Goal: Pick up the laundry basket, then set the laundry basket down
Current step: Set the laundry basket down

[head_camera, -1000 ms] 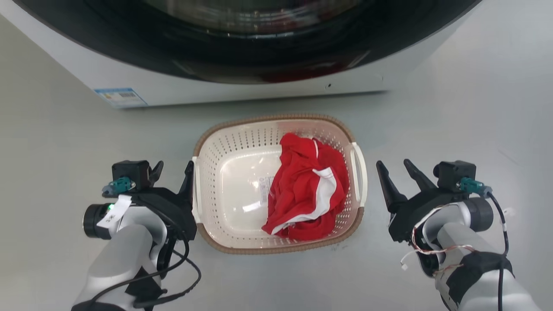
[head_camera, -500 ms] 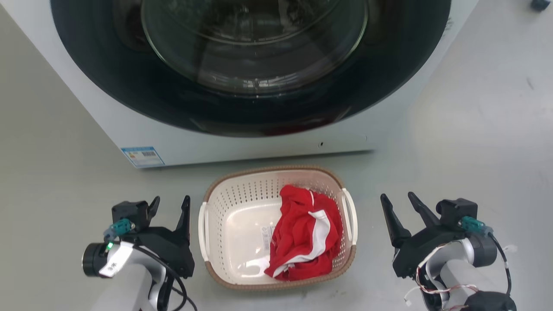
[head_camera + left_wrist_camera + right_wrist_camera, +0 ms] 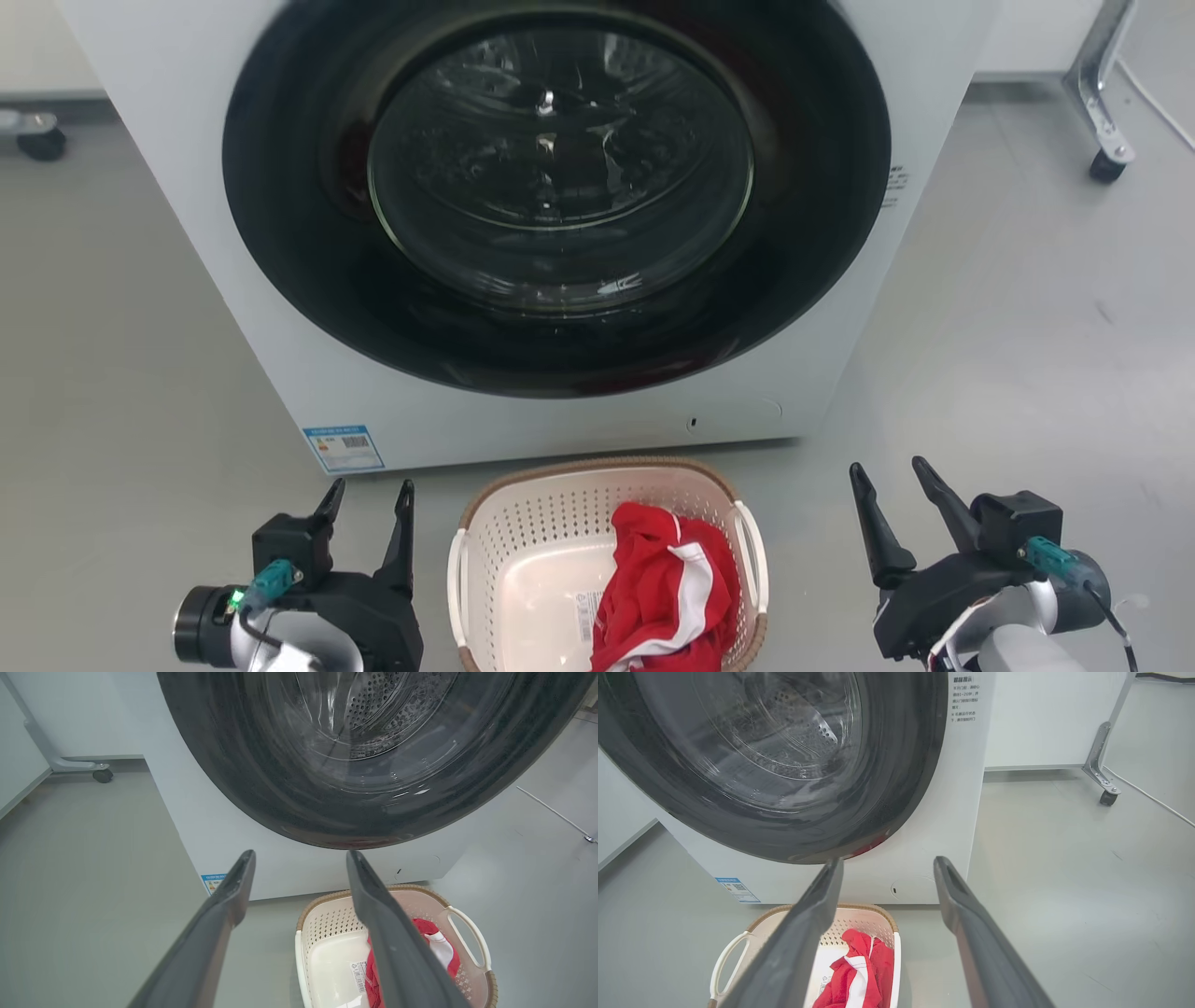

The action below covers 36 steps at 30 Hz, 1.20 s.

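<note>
Now we have the laundry basket (image 3: 523,523) on the floor (image 3: 112,373) before the washing machine (image 3: 233,280), between our left pincer (image 3: 371,487) and right pincer (image 3: 887,467), a white handle (image 3: 455,579) facing each; both gape empty, the left standing nearer.

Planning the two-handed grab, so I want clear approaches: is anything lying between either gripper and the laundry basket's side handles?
Nothing visible. Bare floor separates the open left gripper from the left handle of the laundry basket, and the open right gripper from its right handle. The washing machine stands behind the basket, off both paths.
</note>
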Tool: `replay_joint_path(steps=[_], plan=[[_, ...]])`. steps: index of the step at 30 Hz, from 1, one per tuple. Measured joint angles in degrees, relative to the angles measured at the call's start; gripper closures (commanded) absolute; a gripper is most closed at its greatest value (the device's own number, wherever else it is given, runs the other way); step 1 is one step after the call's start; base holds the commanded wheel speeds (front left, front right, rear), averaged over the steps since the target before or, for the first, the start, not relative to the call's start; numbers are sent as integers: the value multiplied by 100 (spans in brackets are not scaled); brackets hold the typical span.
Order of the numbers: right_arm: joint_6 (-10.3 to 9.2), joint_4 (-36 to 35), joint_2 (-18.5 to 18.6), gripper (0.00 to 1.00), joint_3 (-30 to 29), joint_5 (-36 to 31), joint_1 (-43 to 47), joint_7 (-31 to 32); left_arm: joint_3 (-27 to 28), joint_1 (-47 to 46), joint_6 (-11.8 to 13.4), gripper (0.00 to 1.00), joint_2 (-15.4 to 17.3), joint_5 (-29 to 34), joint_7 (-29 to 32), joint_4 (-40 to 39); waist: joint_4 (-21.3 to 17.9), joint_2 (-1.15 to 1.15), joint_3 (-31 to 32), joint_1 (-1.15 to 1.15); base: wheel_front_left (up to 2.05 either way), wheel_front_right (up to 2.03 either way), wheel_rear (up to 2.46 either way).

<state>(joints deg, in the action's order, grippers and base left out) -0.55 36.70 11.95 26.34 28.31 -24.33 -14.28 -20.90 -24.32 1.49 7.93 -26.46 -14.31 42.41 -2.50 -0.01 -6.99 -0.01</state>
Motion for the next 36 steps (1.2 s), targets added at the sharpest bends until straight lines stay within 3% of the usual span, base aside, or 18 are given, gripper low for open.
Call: replay_joint_path(steps=[9, 19, 36], plan=[[-288, -1000, 241, 0, -181, -279, 506, -1, 37, 658, 260, 0, 202, 349, -1, -1389, 3, 0, 330, 1, 0, 0, 0], [-458, -1833, 391, 0, -392, -416, 1145, -1, 290, 1627, 463, 0, 332, 582, -1, -2598, -42, 1, 540, 1, 0, 0, 0], [-601, -2424, 401, 0, -623, -438, 2155, -1, 648, 2691, 558, 0, 269, 648, -15, -3311, -25, 1, 780, 2, 0, 0, 0]])
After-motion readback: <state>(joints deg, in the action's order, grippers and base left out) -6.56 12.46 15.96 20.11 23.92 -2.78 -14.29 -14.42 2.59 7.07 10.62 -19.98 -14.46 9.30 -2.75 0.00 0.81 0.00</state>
